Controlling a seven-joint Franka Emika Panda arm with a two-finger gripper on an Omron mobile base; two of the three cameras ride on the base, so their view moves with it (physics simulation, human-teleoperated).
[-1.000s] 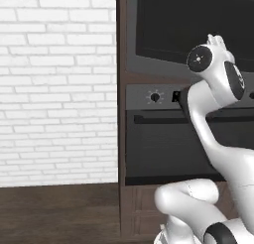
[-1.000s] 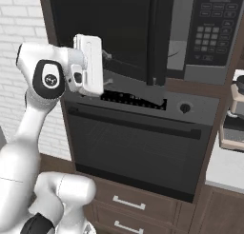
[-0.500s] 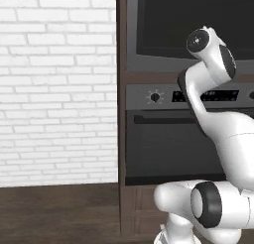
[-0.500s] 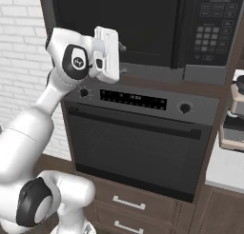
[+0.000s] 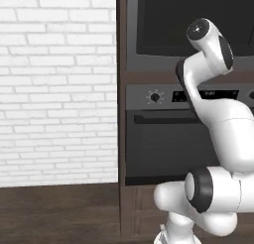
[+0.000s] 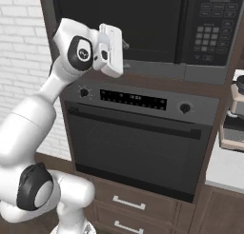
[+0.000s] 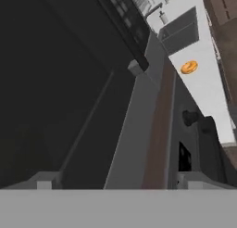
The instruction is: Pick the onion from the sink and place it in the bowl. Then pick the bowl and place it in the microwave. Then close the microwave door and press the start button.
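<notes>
**Arm raised at the closed microwave, fingers spread and empty**

The white arm is rising from the base, bending at the elbow and carrying its hand up to the lower edge of the microwave [image 6: 143,28]. In the right base view the gripper [image 6: 125,45] is pointing sideways in front of the lower part of the microwave door [image 6: 116,19], which is lying shut and flush with the cabinet. In the hand view the two fingers [image 7: 44,181] are standing wide apart at the bottom edge with nothing between them; the dark glass is filling the left side and the grey surround is running diagonally past them.

Below the microwave the oven [image 6: 138,142] is sitting with its knob [image 6: 185,108], display strip and bar handle [image 6: 133,125]. The display and the microwave keypad [image 6: 213,24] are showing marks too small to read. A white brick wall [image 5: 57,84] is standing to the left of the cabinet. A coffee machine [image 6: 233,119] is sitting on the table at the right edge. In the hand view, a small orange ring-shaped thing [image 7: 189,67] is lying on the pale table [image 7: 203,83] far off, near a dark rectangular basin [image 7: 180,34]. Whether that basin is the sink cannot be told. Nothing is standing between the hand and the door.
</notes>
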